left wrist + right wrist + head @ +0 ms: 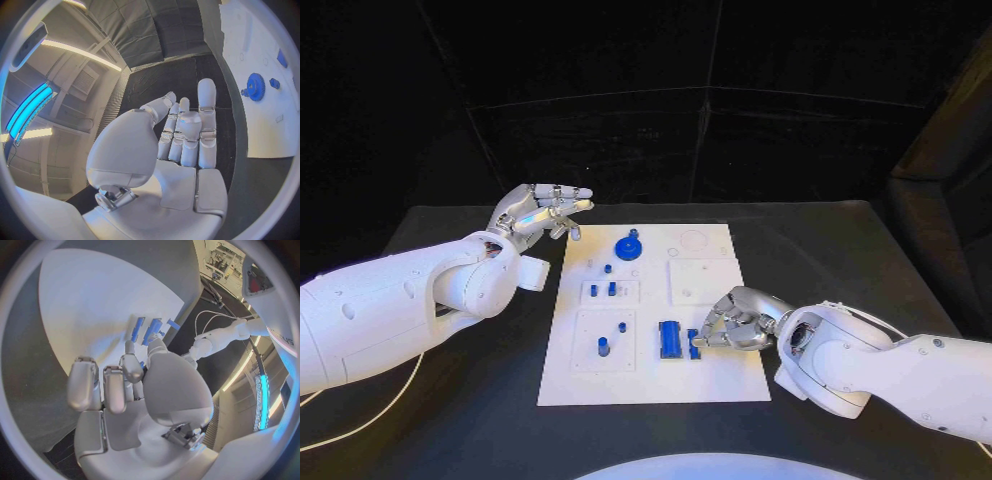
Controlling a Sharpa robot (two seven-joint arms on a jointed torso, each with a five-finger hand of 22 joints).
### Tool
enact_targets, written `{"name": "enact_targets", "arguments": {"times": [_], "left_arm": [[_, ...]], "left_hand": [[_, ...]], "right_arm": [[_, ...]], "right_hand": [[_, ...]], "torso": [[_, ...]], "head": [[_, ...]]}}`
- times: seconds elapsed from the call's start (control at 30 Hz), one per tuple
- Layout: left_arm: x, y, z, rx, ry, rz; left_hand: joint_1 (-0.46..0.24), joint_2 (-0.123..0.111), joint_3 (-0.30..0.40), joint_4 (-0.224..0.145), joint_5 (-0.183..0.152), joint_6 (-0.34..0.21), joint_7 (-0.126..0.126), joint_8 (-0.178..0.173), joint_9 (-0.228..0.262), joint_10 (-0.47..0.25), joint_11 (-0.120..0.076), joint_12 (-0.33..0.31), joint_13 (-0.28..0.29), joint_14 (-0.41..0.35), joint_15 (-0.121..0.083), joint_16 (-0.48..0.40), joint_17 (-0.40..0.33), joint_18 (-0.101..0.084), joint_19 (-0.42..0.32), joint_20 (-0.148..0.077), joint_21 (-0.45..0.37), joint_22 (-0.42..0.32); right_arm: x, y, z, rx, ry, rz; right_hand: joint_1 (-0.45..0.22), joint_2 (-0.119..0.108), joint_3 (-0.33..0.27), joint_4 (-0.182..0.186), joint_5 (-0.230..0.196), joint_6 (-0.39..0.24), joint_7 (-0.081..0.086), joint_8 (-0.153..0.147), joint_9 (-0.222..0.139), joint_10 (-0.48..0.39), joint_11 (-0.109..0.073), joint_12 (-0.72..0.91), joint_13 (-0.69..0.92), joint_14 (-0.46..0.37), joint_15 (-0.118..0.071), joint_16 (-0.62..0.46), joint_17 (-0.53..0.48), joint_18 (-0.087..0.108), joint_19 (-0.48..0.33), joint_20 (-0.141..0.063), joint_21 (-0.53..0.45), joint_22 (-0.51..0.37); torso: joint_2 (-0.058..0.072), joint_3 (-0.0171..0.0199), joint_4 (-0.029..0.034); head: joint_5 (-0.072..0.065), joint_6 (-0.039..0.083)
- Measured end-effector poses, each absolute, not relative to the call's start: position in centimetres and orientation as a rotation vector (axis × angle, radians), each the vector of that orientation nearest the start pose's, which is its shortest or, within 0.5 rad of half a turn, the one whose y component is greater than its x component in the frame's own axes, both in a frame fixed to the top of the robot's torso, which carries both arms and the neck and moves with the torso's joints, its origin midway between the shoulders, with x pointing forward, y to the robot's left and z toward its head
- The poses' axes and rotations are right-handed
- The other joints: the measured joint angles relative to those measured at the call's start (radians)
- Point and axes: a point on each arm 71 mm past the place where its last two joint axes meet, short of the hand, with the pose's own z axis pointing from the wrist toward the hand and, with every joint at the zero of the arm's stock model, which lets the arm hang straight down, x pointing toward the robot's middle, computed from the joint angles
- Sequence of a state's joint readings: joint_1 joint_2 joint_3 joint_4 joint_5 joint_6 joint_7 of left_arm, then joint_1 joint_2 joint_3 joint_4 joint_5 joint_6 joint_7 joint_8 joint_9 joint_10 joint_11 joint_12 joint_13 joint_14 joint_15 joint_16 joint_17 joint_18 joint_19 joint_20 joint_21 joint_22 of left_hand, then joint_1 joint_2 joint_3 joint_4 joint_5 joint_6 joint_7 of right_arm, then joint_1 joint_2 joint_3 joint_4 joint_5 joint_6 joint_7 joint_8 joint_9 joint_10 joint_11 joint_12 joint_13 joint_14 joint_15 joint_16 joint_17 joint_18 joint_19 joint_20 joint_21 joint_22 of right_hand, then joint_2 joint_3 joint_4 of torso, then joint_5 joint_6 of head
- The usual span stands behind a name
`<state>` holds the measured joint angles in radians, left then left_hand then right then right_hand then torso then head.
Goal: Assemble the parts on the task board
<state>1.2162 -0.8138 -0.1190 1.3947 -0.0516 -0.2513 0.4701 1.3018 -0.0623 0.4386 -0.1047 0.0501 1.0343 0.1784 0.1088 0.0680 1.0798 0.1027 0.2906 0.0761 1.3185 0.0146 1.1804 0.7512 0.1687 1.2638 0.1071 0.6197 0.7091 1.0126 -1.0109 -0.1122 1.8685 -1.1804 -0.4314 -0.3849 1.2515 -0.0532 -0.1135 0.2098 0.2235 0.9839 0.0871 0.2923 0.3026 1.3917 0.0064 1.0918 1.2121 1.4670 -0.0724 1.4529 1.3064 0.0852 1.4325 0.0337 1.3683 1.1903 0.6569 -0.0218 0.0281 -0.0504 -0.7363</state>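
We see the white task board (653,385) lying in the middle of the black table (848,240), with small blue parts spread over it. A blue gear (629,246) sits near the board's far end, two short blue pegs (602,290) stand just nearer than it, and another small blue piece (603,347) lies in a square recess on the left side.

The left hand (540,212) hangs above the table just beyond the board's far left corner, its fingers stretched out side by side and nothing in them (the left wrist view shows the bare palm, with the gear (255,87) off to one side on the board).

The right hand (737,320) hangs above the board's right side, fingers curled in toward a pair of upright blue blocks (678,341). One fingertip overlaps the nearer block in the head view, but the hand does not grip it. In the right wrist view the blocks (145,330) stand just past the curled fingers (106,385).
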Motion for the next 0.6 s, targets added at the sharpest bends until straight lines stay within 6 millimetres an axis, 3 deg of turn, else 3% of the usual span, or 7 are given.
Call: {"name": "enact_targets", "arguments": {"times": [0.07, 0.2, 0.27, 0.3, 0.37, 0.5, 0.6], "left_arm": [[50.4, 23.1, -20.0, -1.017, 1.42, -1.502], [50.5, 23.0, -20.0, -1.025, 1.416, -1.505], [50.6, 23.0, -20.1, -1.033, 1.411, -1.505], [50.6, 23.0, -20.1, -1.037, 1.408, -1.505], [50.7, 23.1, -20.1, -1.047, 1.401, -1.504], [51.0, 23.3, -20.2, -1.066, 1.385, -1.499], [51.3, 23.3, -20.3, -1.076, 1.374, -1.495]], "left_hand": [[-0.002, 0.002, -0.002, 0.002, 0.0, 0.0, 0.0, 0.0, 0.0, -0.004, -0.001, 0.0, 0.0, 0.0, 0.0, 0.0, -0.002, 0.0, 0.0, 0.0, 0.0, -0.001], [-0.014, -0.004, -0.017, 0.008, 0.0, 0.0, 0.0, 0.0, 0.0, -0.006, 0.001, 0.0, 0.0, -0.025, 0.002, -0.017, -0.035, 0.0, -0.003, 0.003, -0.008, -0.005], [-0.023, -0.008, -0.028, 0.014, 0.0, -0.008, 0.001, 0.0, 0.0, -0.01, 0.004, 0.005, 0.0, -0.069, 0.004, -0.064, -0.109, 0.0, -0.024, 0.008, -0.025, -0.013], [-0.025, -0.011, -0.037, 0.016, 0.0, -0.011, 0.0, 0.0, 0.0, -0.015, 0.005, 0.007, 0.0, -0.103, 0.007, -0.1, -0.16, 0.0, -0.043, 0.01, -0.04, -0.02], [-0.029, -0.014, -0.055, 0.024, 0.0, -0.02, 0.005, 0.0, 0.0, -0.033, 0.011, 0.007, -0.005, -0.191, 0.017, -0.187, -0.238, 0.0, -0.106, 0.018, -0.092, -0.048], [-0.032, -0.01, -0.07, 0.032, 0.0, -0.013, 0.004, 0.005, 0.001, -0.047, 0.024, -0.011, -0.012, -0.315, 0.038, -0.366, -0.335, 0.0, -0.233, 0.038, -0.204, -0.115], [-0.026, -0.002, -0.074, 0.036, 0.0, -0.007, 0.007, 0.005, 0.001, -0.051, 0.028, -0.036, -0.013, -0.356, 0.062, -0.517, -0.412, 0.0, -0.308, 0.06, -0.287, -0.172]], "right_arm": [[37.3, -20.5, -26.0, 0.383, 1.992, 0.721], [39.4, -21.8, -25.0, 0.482, 1.89, 0.821], [40.8, -22.6, -24.5, 0.538, 1.826, 0.87], [41.5, -22.9, -24.3, 0.562, 1.798, 0.893], [42.9, -23.5, -23.9, 0.616, 1.735, 0.944], [45.3, -24.3, -23.3, 0.716, 1.624, 1.036], [47.0, -24.3, -22.9, 0.776, 1.549, 1.102]], "right_hand": [[0.019, 0.012, -0.009, -0.005, 0.0, -0.02, 0.011, -0.012, -0.005, -0.063, 0.007, -0.129, -0.095, -0.002, 0.008, -0.055, -0.068, 0.001, -0.047, 0.01, -0.068, -0.111], [0.074, 0.04, -0.018, -0.029, 0.01, -0.039, 0.024, -0.032, -0.014, -0.2, 0.021, -0.427, -0.322, -0.037, 0.024, -0.237, -0.312, 0.062, -0.176, 0.022, -0.285, -0.419], [0.099, 0.047, -0.022, -0.04, 0.01, -0.045, 0.031, -0.046, -0.024, -0.21, 0.025, -0.474, -0.369, -0.048, 0.031, -0.304, -0.385, 0.063, -0.204, 0.025, -0.363, -0.514], [0.115, 0.053, -0.021, -0.049, 0.01, -0.045, 0.031, -0.054, -0.029, -0.217, 0.028, -0.499, -0.392, -0.064, 0.031, -0.353, -0.439, 0.079, -0.225, 0.028, -0.411, -0.573], [0.142, 0.071, -0.016, -0.057, 0.0, -0.039, 0.041, -0.073, -0.043, -0.281, 0.041, -0.605, -0.477, -0.153, 0.044, -0.571, -0.666, 0.086, -0.28, 0.039, -0.526, -0.681], [0.208, 0.086, -0.003, -0.085, -0.026, -0.061, 0.088, -0.131, -0.079, -0.414, 0.107, -0.816, -0.672, -0.354, 0.117, -0.869, -0.841, 0.086, -0.428, 0.094, -0.748, -0.816], [0.228, 0.093, 0.0, -0.117, -0.068, -0.074, 0.102, -0.172, -0.111, -0.451, 0.137, -0.888, -0.779, -0.484, 0.169, -1.019, -0.945, 0.086, -0.522, 0.14, -0.894, -0.901]], "torso": [[-0.001, -0.0004, 0.0], [-0.002, -0.0006, 0.0], [-0.002, -0.0006, -0.0001], [-0.002, -0.0006, 0.0], [-0.003, -0.0004, 0.0], [-0.004, 0.0006, -0.0006], [-0.005, 0.0015, -0.0006]], "head": [[-0.004, 0.006], [-0.007, 0.021], [-0.009, 0.032], [-0.01, 0.036], [-0.012, 0.048], [-0.016, 0.071], [-0.018, 0.091]]}}
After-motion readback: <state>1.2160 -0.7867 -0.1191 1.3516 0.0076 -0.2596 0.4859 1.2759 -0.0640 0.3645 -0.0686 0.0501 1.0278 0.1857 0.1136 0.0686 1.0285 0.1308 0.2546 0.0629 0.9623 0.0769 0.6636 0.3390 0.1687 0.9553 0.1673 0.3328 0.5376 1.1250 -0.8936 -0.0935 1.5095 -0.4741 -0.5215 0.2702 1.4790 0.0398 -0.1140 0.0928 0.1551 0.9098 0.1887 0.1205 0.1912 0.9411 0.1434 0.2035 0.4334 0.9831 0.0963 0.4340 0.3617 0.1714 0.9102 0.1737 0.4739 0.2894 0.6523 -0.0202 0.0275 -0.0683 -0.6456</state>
